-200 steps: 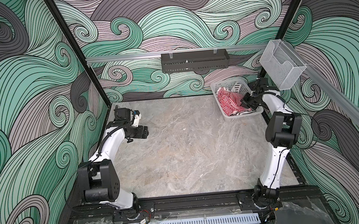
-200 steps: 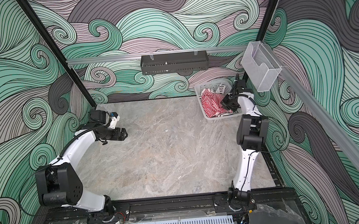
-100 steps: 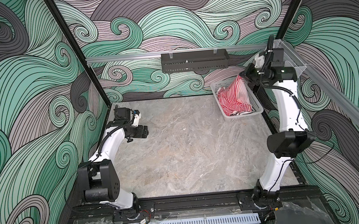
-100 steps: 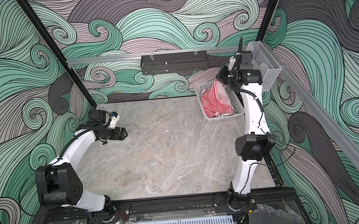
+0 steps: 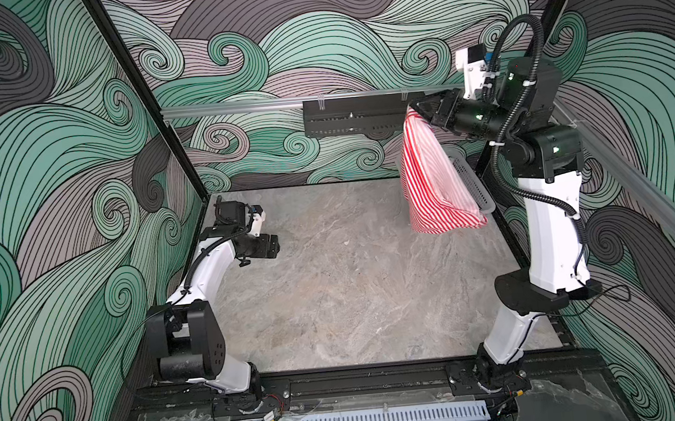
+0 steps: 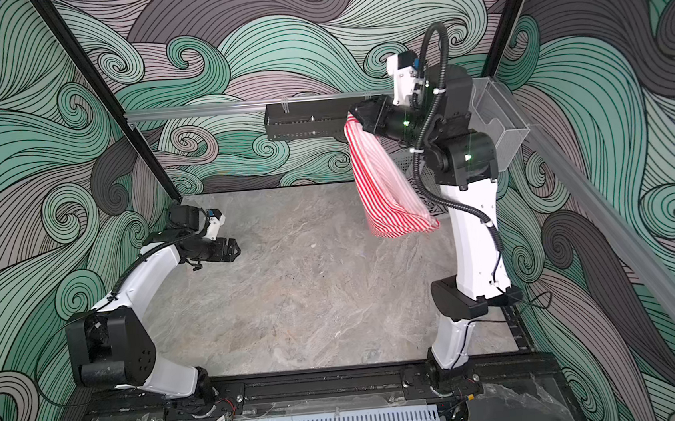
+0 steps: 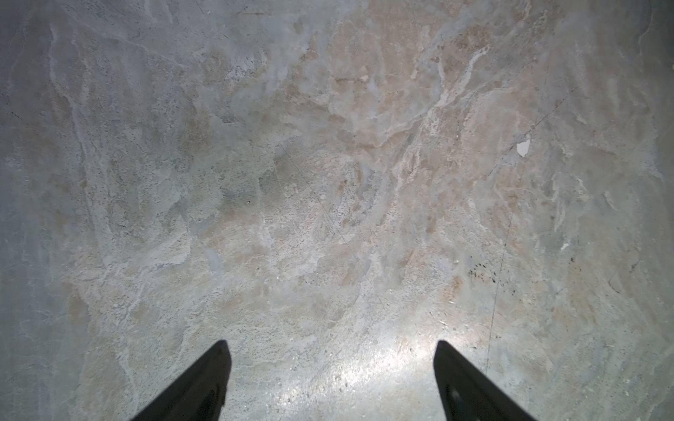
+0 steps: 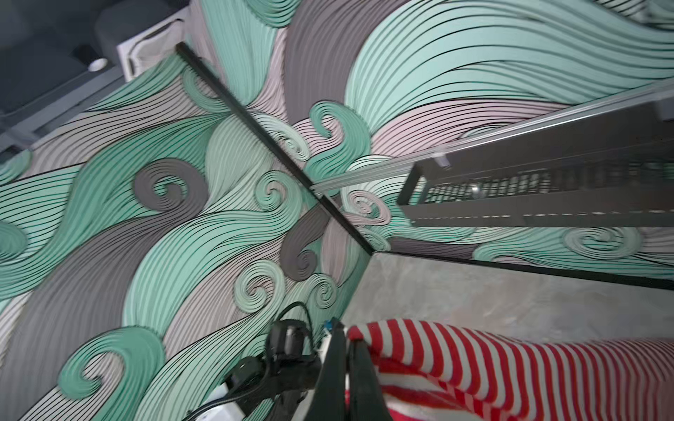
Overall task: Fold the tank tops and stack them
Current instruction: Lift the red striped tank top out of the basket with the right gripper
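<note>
The right hand (image 5: 418, 109) is clenched on the red top (image 5: 429, 187), pinching a bunched bit of its upper edge. The right wrist view shows both fingers shut tight with striped cloth draped just beside them. The arm is raised high near the back wall. In both top views the top hangs in a long loose drape, its lowest fold apparently clear of the worktop (image 5: 334, 287) and in front of the basket (image 5: 473, 185) in the far right corner.

The left hand (image 5: 274, 246) sits low over the worktop's left side, well apart from the garment. Its fingers are spread wide and grasp nothing, and its wrist view shows only bare stone. The black-striped top is not visible; whether it lies in the basket behind the hanging cloth cannot be told.

The step in hand looks like fetching the first top out of the basket, so the task is near its start, with nothing folded or stacked. Next the top needs carrying to the open middle of the worktop and laying flat. Since it hangs from one bunched point, the left hand will likely have to take a second edge so the two can spread it. Dropped as it is, it would land crumpled.
</note>
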